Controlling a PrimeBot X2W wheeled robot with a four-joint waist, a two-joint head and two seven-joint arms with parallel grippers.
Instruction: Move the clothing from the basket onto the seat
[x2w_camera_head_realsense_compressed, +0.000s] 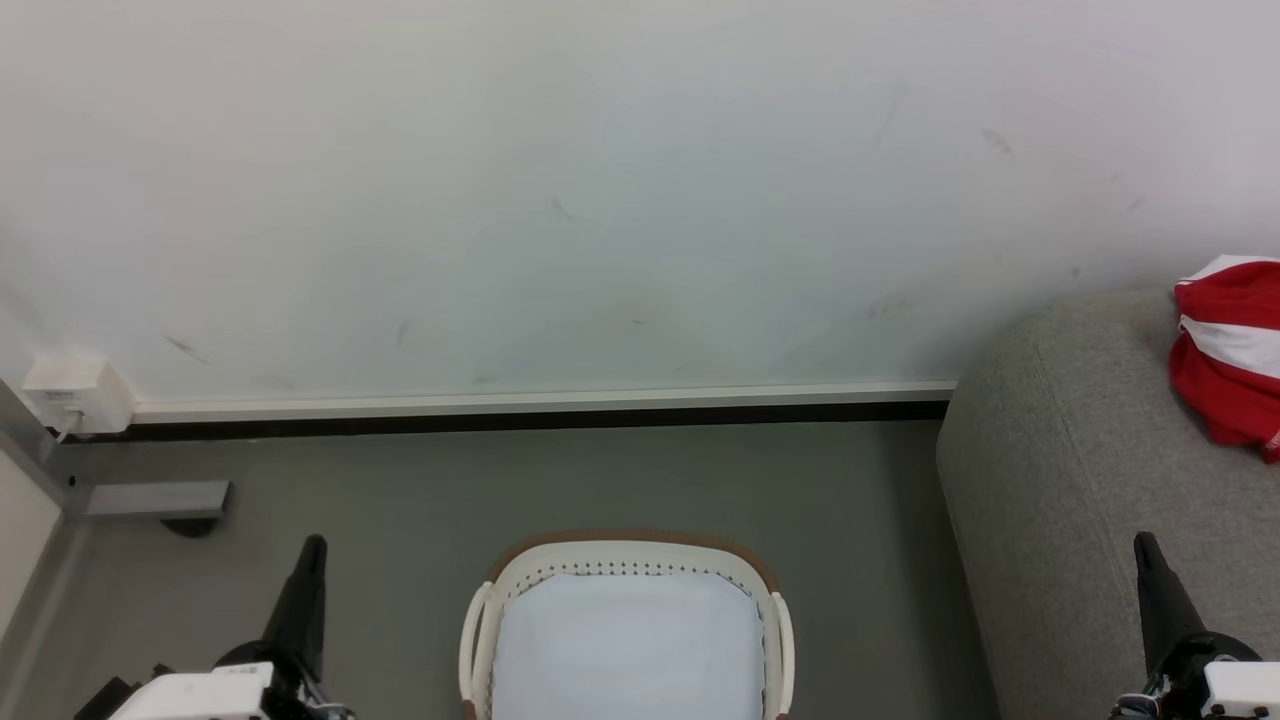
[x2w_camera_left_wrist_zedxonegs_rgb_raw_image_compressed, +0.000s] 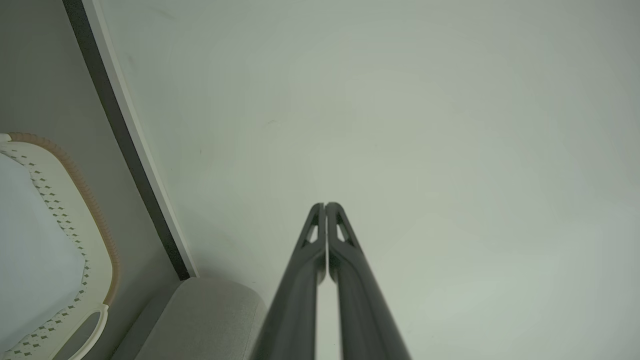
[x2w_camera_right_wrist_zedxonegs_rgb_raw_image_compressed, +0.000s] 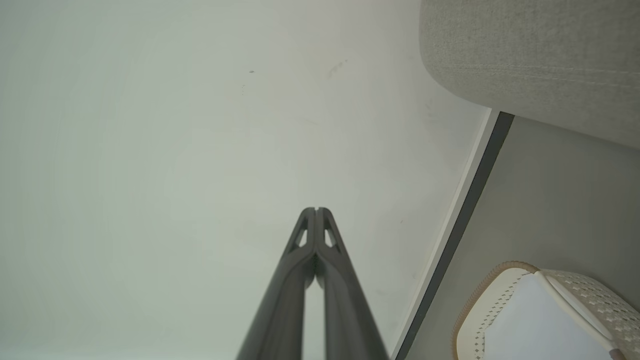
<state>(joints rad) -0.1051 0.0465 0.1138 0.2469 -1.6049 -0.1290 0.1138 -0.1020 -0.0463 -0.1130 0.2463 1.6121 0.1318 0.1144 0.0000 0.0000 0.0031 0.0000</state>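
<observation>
My left tool (x2w_camera_left_wrist_zedxonegs_rgb_raw_image_compressed: 325, 206) and right tool (x2w_camera_right_wrist_zedxonegs_rgb_raw_image_compressed: 316, 210) sit fingers pressed together, empty; the clothing (x2w_camera_head_realsense_compressed: 1228, 350), soft, light and limp by my judgement, best pinched at a bunched fold, lies on the seat (x2w_camera_head_realsense_compressed: 1080, 480), the basket (x2w_camera_head_realsense_compressed: 630, 555) showing its lining (x2w_camera_head_realsense_compressed: 625, 650).

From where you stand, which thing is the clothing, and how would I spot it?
Find the big grey woven sofa on the right. On top of it, at the head view's right edge, lies a crumpled garment. It is bright red with white bands, unlike the cream laundry basket on the floor beside the sofa, lined in pale bluish white.
</observation>
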